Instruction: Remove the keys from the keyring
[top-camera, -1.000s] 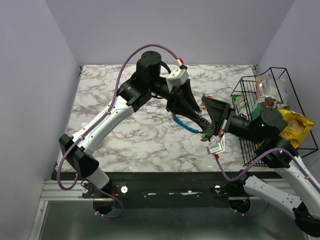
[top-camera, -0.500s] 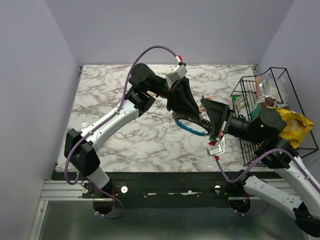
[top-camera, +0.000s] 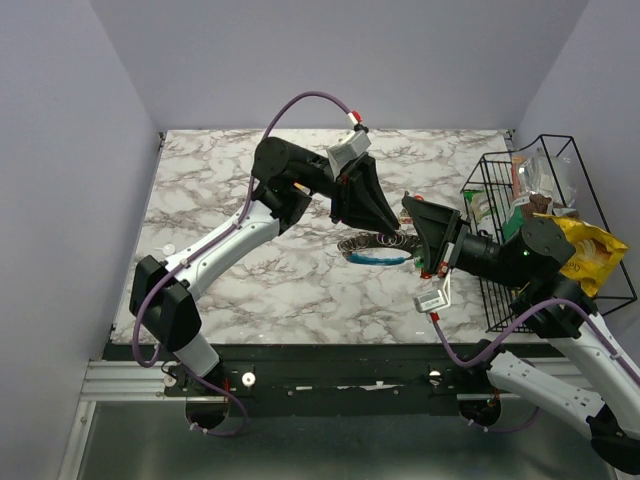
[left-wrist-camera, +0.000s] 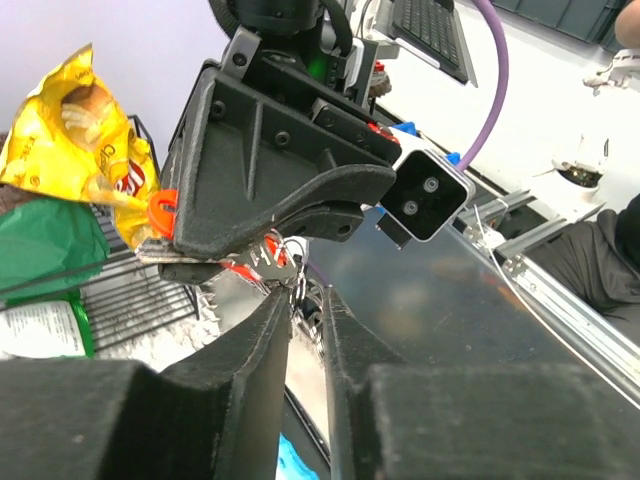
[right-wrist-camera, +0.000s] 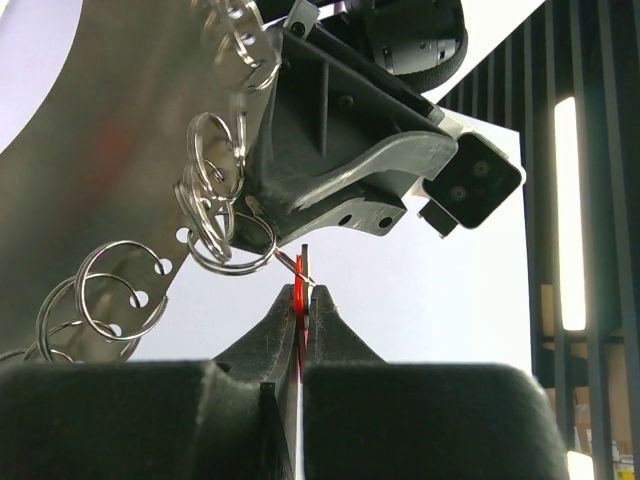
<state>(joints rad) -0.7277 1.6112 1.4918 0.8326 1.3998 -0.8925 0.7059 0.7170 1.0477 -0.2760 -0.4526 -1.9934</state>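
Note:
The keyring, a loop part dark grey and part bright blue, hangs flat above the marble table between both grippers. My left gripper is still closing on the chain of small metal split rings joined to the loop. A blue bit of the loop shows below its fingers. My right gripper is shut on a red-headed key, edge-on between its pads and linked to a split ring. More split rings hang to the left. The other coloured keys are tiny in the top view and hard to make out.
A black wire basket with snack packets, one a yellow bag, stands at the table's right edge close behind my right arm. The marble table ends at walls on the left and back.
My left arm turned its wrist. The loop has gone from hanging slanted to lying nearly flat. My right gripper stayed in place, still holding the key.

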